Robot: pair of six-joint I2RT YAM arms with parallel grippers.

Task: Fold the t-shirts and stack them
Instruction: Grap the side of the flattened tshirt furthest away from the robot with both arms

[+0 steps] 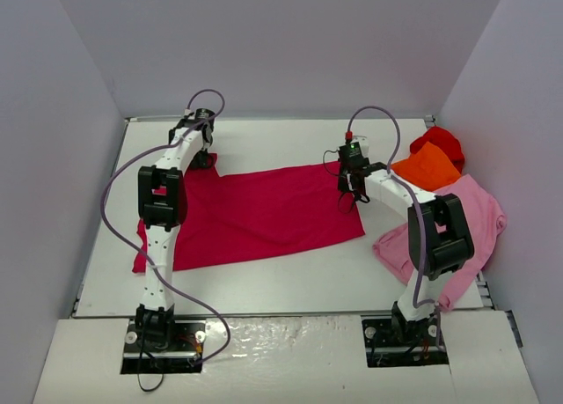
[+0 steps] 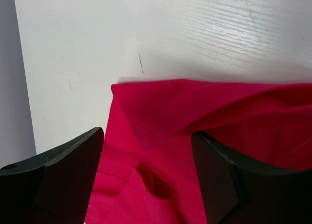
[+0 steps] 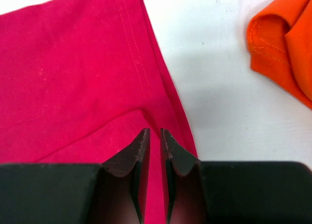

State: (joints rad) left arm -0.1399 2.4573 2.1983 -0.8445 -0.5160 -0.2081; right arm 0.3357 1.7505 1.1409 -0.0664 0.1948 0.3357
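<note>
Crimson shirt (image 1: 264,215): spread mostly flat across the middle of the table (image 1: 281,281), running from the left arm's side to just under the right arm's wrist. Its far left corner is folded over on itself, with a small dark hollow in the folds seen from the left wrist.
Left gripper (image 1: 203,160): at the far left corner of the crimson shirt, pointing down. Its jaws stand wide apart, one dark finger (image 2: 73,155) on each side of the bunched cloth, and they hold nothing.
Right gripper (image 1: 350,194): at the shirt's right edge, beside the stitched hem. Its jaws are drawn almost together, with only a thin slit between the tips. A crease in the cloth runs up to them, so they look pinched on the shirt's edge.
Orange shirt (image 1: 428,166): crumpled at the far right of the table, near the right gripper but apart from the crimson shirt, with bare table between them.
Red shirt (image 1: 440,142): bunched just behind the orange one, against the right wall.
Pink shirt (image 1: 471,215): lying loose along the right side, partly under the orange shirt and behind the right arm's elbow, only a narrow gap from the crimson shirt.
Stack: none is formed; the three other shirts lie in a loose heap.
</note>
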